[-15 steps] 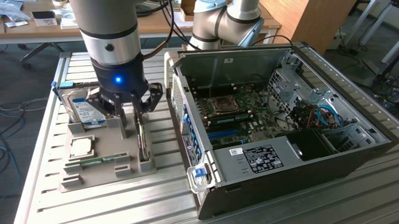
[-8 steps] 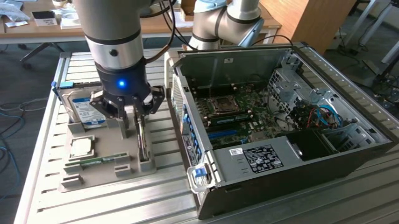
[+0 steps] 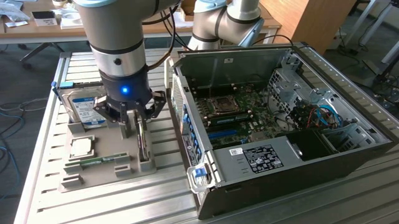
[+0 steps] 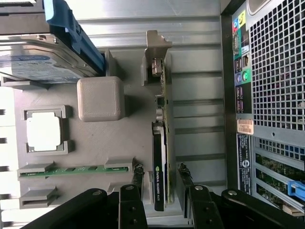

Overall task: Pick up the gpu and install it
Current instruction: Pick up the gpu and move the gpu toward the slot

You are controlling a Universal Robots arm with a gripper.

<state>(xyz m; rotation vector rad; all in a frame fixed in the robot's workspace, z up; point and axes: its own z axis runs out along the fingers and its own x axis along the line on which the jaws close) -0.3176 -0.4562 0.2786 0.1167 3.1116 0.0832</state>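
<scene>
The gpu point(image 3: 143, 142) stands on edge in a slot of the grey holder tray point(image 3: 103, 178), a thin green card with a black cooler on one face. In the wrist view the gpu point(image 4: 161, 157) runs lengthwise, its metal bracket at the far end. My gripper point(image 3: 138, 122) hangs straight over the card, and its two fingers point(image 4: 138, 177) straddle it, one on each side. The gripper point(image 4: 160, 174) is open, with small gaps between the pads and the card. The open computer case point(image 3: 324, 154) lies just on the exterior view's right of the tray, with the motherboard point(image 3: 240, 109) exposed.
The holder tray point(image 4: 119, 143) also carries a blue-labelled hard drive point(image 3: 87, 109) point(image 4: 43, 62), a CPU point(image 3: 81, 147) point(image 4: 44, 133), a RAM stick point(image 3: 100, 162) point(image 4: 71, 170) and a grey block point(image 4: 100, 98). The case's rear panel point(image 4: 276, 71) stands close beside the card. A second arm's base point(image 3: 218, 23) rises behind the case.
</scene>
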